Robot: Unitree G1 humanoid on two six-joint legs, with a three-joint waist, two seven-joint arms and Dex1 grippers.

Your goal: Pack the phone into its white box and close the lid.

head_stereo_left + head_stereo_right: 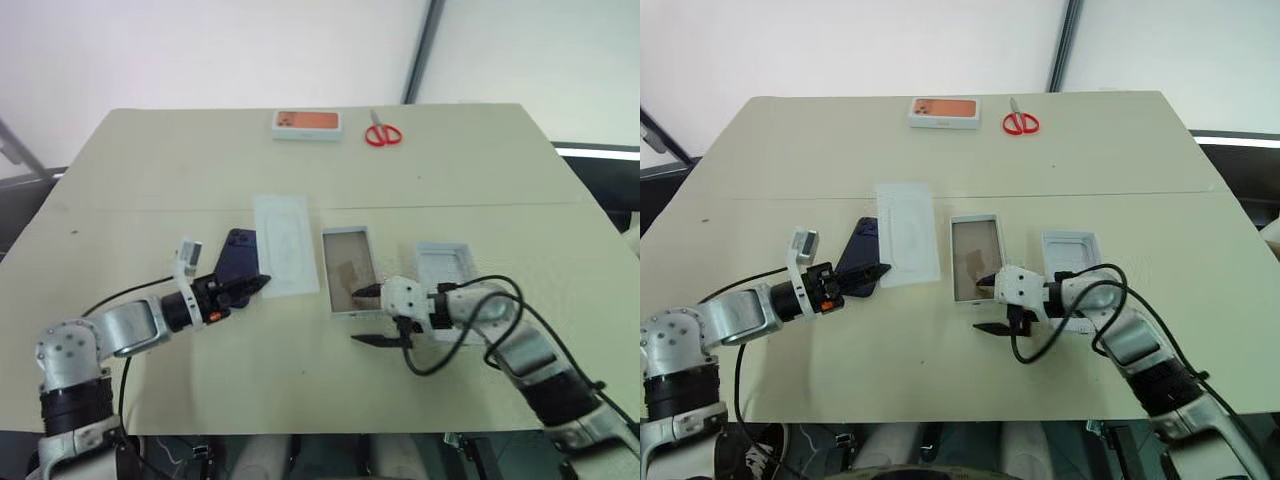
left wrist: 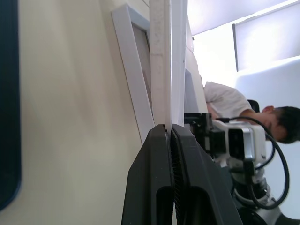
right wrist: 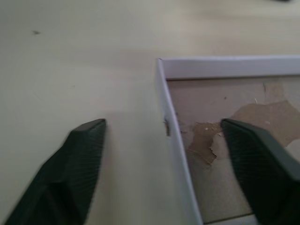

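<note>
Two grippers are apart, one of them at the open white box (image 1: 348,270) near the middle of the table (image 1: 470,160).

The left arm reaches in low from the table's left edge, its left gripper (image 1: 256,285) clamped on a thin white panel, held tilted just above the top. The right arm bends in from the right edge; the right gripper (image 1: 366,315) stands apart, straddling the box's near wall. The lid (image 1: 443,267) lies beside it.

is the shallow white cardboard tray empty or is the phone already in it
Empty. The shallow white cardboard tray shows only its bare brownish floor, and the slim dark navy phone is apart from it, lying on the table.
</note>
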